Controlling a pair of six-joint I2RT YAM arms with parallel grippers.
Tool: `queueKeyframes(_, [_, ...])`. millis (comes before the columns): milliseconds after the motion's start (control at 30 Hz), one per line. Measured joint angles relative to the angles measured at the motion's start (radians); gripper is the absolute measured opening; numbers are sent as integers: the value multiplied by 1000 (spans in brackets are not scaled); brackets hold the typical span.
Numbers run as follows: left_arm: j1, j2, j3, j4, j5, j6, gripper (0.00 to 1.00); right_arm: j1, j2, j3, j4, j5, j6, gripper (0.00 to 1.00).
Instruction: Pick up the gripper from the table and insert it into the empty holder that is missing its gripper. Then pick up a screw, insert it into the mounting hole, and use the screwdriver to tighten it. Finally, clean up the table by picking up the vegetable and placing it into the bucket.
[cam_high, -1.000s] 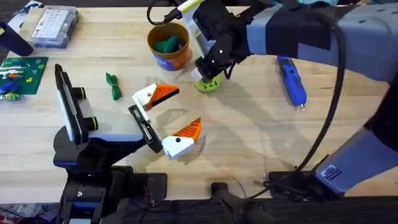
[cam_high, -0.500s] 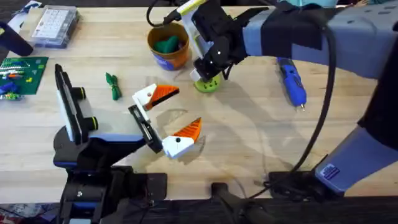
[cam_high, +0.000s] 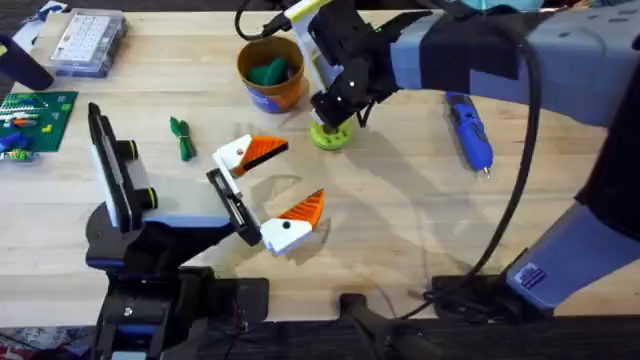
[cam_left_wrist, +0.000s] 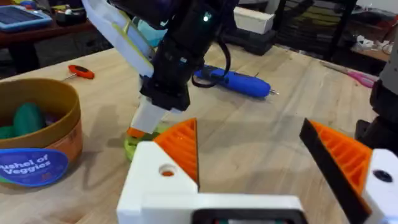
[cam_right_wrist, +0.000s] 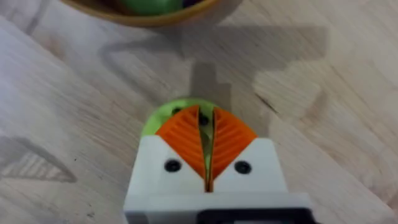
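The right gripper had pinched shut on the green vegetable beside the bucket, presumably to lift it in, while the left gripper rested wide open, empty.

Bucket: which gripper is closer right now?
Right. The right gripper sits just beside the bucket, fingers closed on a light-green vegetable. The left gripper is open, farther back toward the table's near edge.

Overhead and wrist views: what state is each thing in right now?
Right gripper: shut on the light green vegetable, which rests on the table.
Left gripper: open, holding nothing.
Bucket: upright, green vegetables inside.
Screwdriver: lying flat, untouched.
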Motion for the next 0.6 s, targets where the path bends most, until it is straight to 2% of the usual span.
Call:
queueKeyframes(67, [0, 0, 0, 0, 0, 0, 993, 0, 0, 2, 3, 2, 0, 11])
queueKeyframes(600, [0, 0, 0, 0, 0, 0, 993, -1, 0, 3, 3, 3, 0, 8])
